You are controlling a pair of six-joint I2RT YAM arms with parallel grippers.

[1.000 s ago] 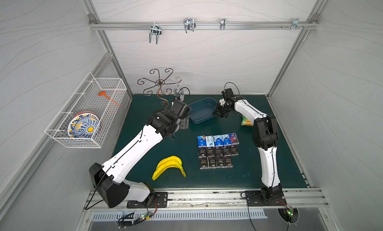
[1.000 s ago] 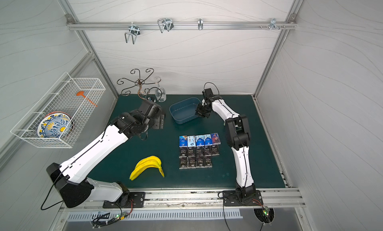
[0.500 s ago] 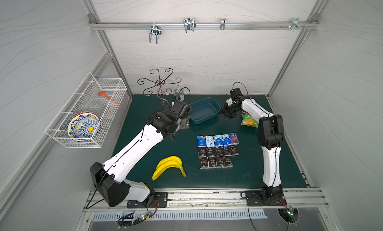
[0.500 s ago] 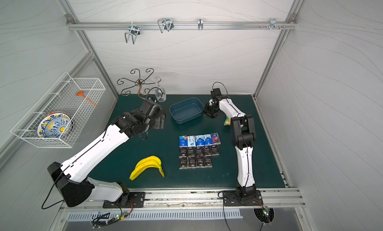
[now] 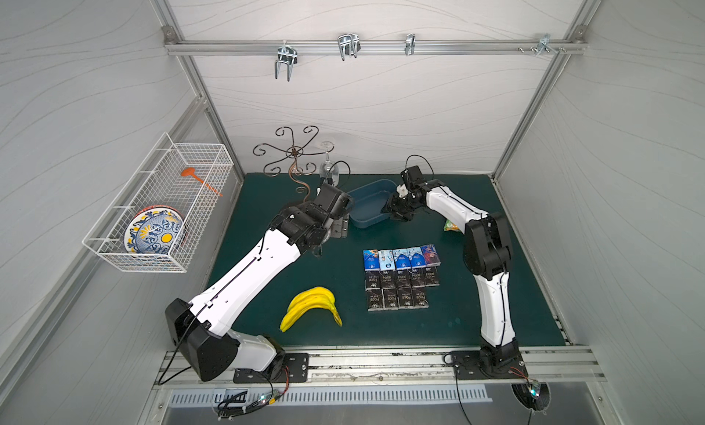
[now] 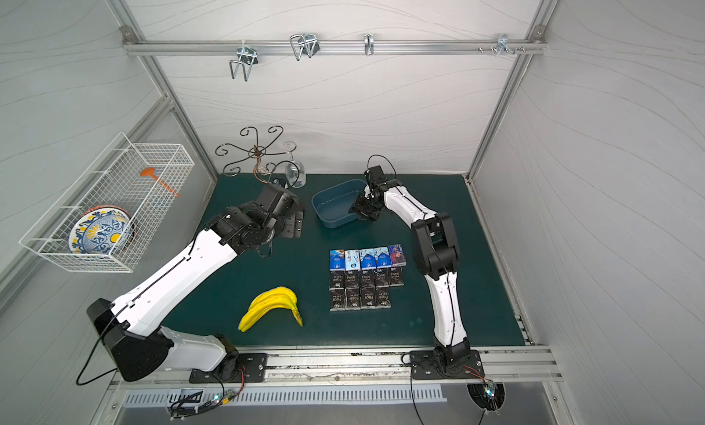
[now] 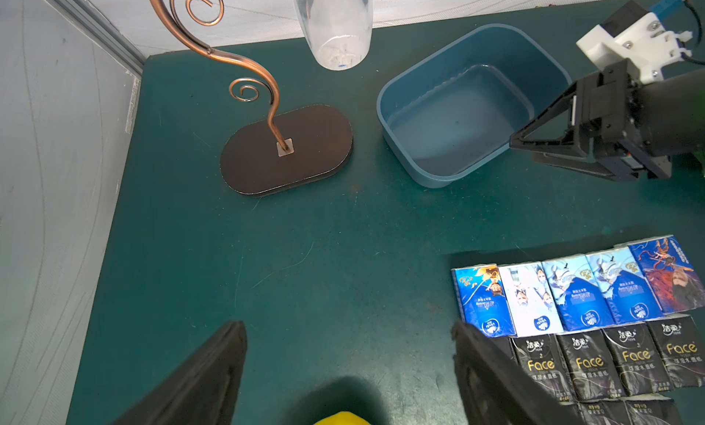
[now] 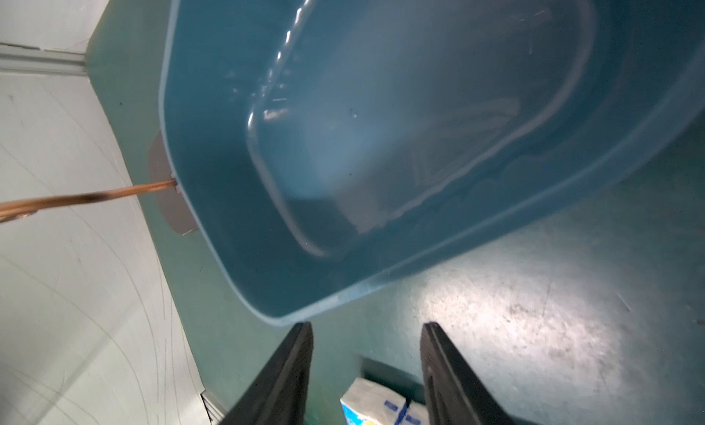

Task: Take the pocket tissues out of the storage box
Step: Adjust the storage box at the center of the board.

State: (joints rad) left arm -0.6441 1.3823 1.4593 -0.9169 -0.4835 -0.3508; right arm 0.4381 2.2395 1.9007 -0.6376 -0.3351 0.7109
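1. 2 arms reach over the green mat (image 5: 496, 308). The left arm (image 5: 248, 274) stretches toward the back. The right arm (image 5: 492, 301) folds at the elbow and points at the storage box (image 5: 366, 224).
2. White wire basket (image 5: 213, 163) on the left wall. Patterned plate (image 5: 152, 232) stands on edge inside.
3. Storage box sits at the back of the mat in both top views (image 6: 332, 223). It lies between the 2 grippers. Only its bare blue floor shows in the wrist views (image 7: 431, 175).
4. Copper scroll stand (image 5: 293, 152) just left of the box. An upside-down glass (image 5: 329, 169) hangs from it.
5. Pocket tissues (image 5: 400, 278): 14 packets lie flat on the mat, well apart from the box. They form 3 touching rows of 5, 5 and 4. Back row is 3 blue, 1 white and 1 purple-blue. The other 2 rows are black "Face" packets (image 7: 580, 327).
6. Banana bunch (image 5: 313, 306) left of the packets, near the front.
7. Left gripper (image 7: 347, 327): fingers spread wide, nothing between them, above bare mat just left of the box.
8. Right gripper (image 8: 367, 326): jaws partly apart and gripping nothing. The tips are just beside the box's right rim (image 8: 213, 137). Contact with the rim cannot be told.
9. Green-orange snack bag (image 5: 452, 225) lies beside the right forearm.
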